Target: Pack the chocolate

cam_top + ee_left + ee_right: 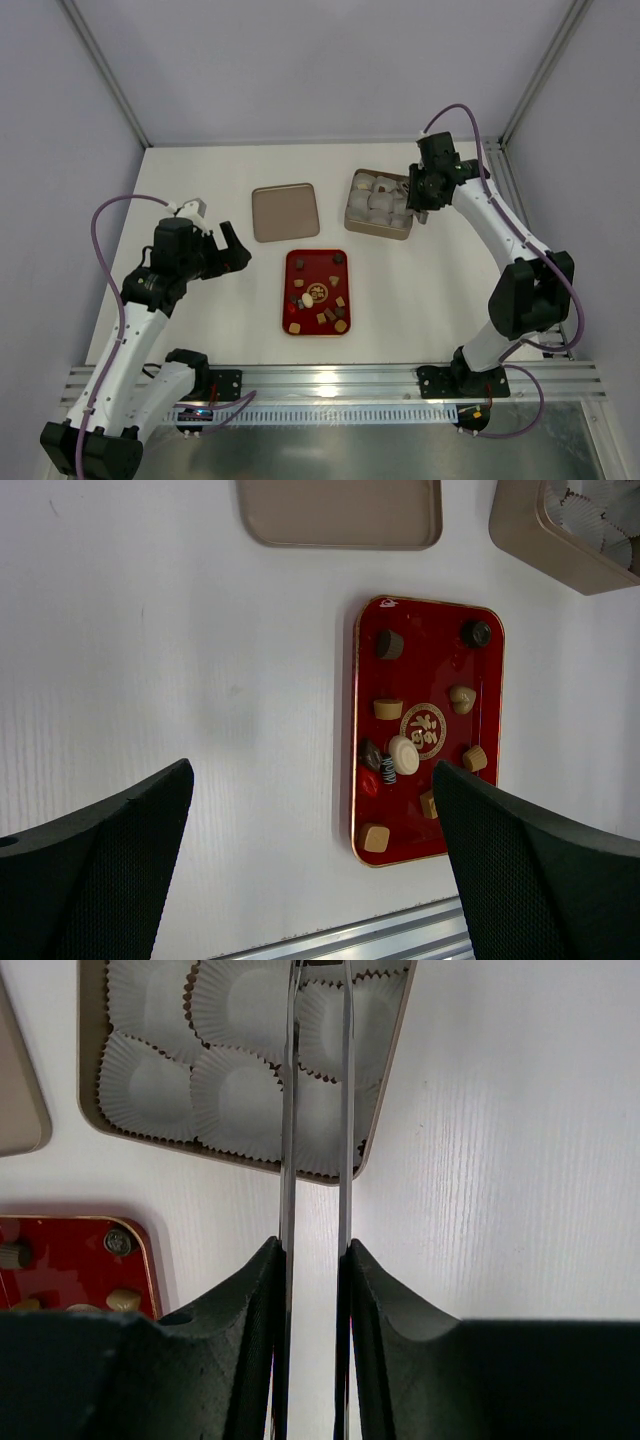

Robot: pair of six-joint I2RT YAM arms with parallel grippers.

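The chocolate (404,754) pieces lie spread on the red tray (312,268) in the middle of the counter (220,300). Behind it to the right sits a box (377,233) of white paper cups. The right claw (312,1245) is pinched on thin metal tongs (290,1110) pointing at the box, and the left claw (312,770) hangs wide apart left of the tray.

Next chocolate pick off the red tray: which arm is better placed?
Left, probably: left tool, open, hovers beside the tray, chocolate in its view. Right tool is over the tin, shut on tweezers.
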